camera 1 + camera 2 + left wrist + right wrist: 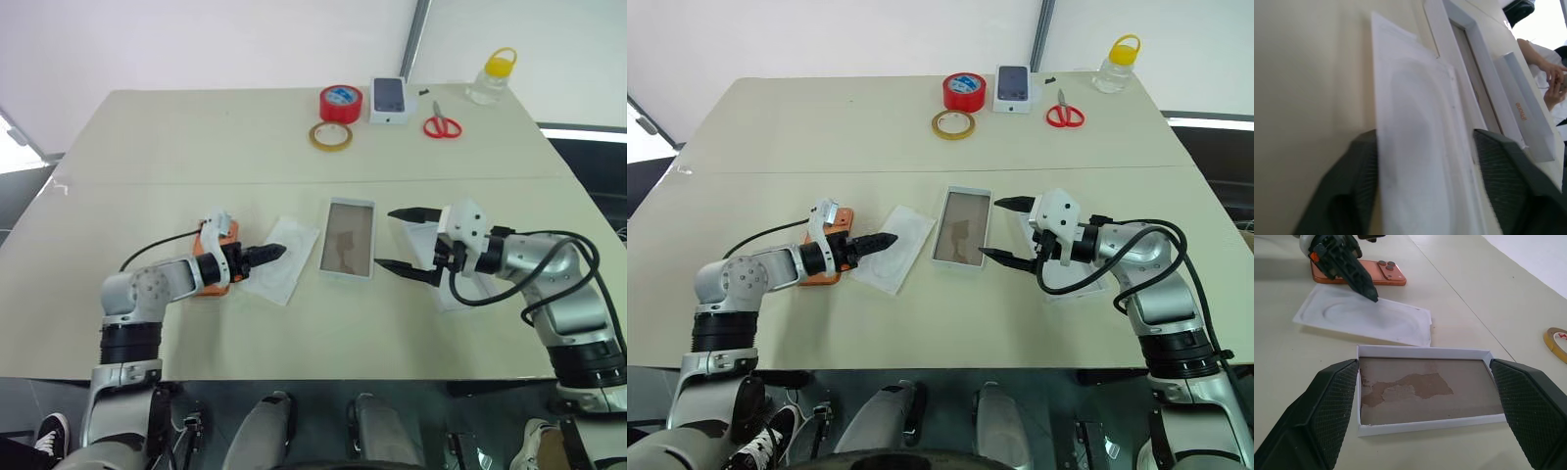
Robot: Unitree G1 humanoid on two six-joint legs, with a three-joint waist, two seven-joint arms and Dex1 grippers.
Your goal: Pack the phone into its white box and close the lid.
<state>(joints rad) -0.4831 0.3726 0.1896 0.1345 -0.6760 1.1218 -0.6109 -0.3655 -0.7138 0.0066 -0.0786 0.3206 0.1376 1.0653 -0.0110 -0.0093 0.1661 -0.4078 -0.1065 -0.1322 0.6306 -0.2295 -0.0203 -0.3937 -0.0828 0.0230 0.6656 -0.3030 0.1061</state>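
The orange phone (1359,273) lies camera side up on the table, partly under my left forearm. Beside it lies a flat white card with an oval outline (284,257). My left gripper (277,253) reaches over the card's left edge. In the left wrist view its fingers (1352,191) stand apart, with the card (1420,147) running between them. The white box (349,238) lies with its top off at the table's middle, brownish floor bare. My right gripper (392,240) hovers open just right of it. The lid (1528,127) lies to the right of the box, partly under the right gripper.
At the table's far side stand a red tape roll (340,102), a tan tape ring (331,136), a small white box picturing a dark phone (389,100), red scissors (443,126) and a yellow-capped bottle (492,78). A person's hands (1552,78) show beyond the table.
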